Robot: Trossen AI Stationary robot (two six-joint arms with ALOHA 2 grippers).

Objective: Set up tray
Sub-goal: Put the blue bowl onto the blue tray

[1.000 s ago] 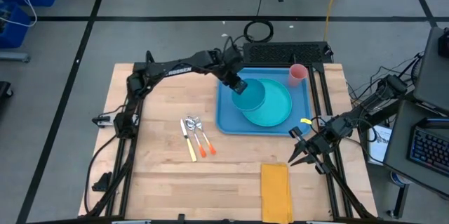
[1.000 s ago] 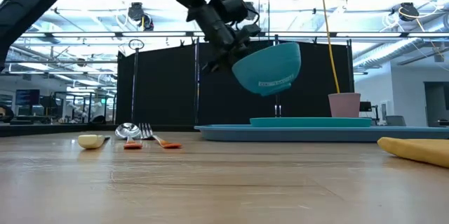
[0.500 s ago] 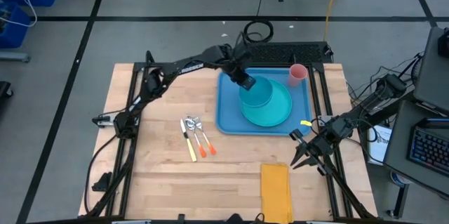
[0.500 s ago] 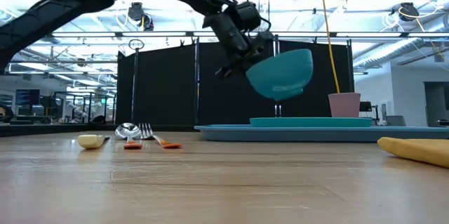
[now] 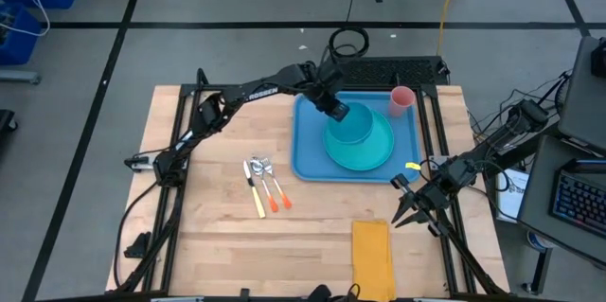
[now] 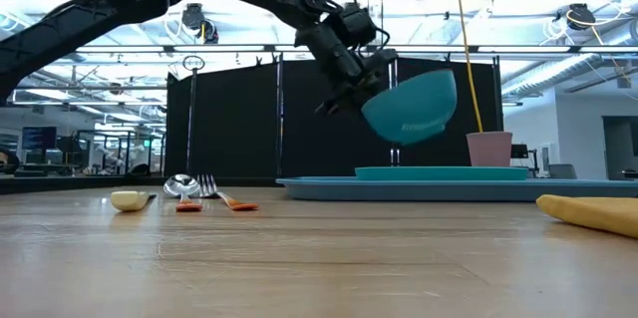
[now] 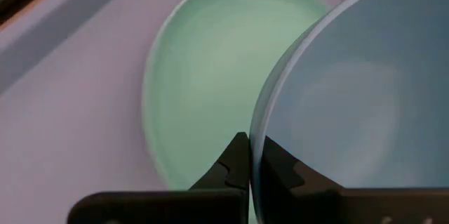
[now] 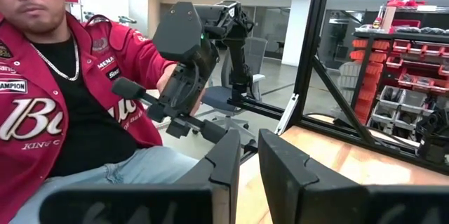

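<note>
Since 1 s ago your left tool [image 5: 333,110] has carried the teal bowl [image 5: 352,129] further across the blue tray [image 5: 306,158], from the far-left part of the plate toward its middle, and a bit lower in the low view. It's clenched on the bowl's rim, one finger inside, one outside, w/ the bowl tilted and hanging clear above the turquoise plate [image 5: 379,151].

To do this step well, I'd say: level the bowl first, centre it over the plate, then lower slowly until the base sits flat before letting go. Rim grip is thin, so a quick wrist turn could let it slip. Watch the pink cup [image 5: 401,100] at the tray's far right corner; it's near the plate.

Right tool [image 5: 409,209] waits off the tray's near right corner, at the bench edge, fingers slightly apart, grasping nothing.

Tray lies flat on the wooden bench [image 5: 218,236], right of centre. Fork, spoon and knife [image 5: 264,186] lie left of it; a yellow napkin [image 5: 372,259] sits at the near edge. Beyond the bench, a seated person [image 8: 63,97] in a red jacket holds a control handle.
</note>
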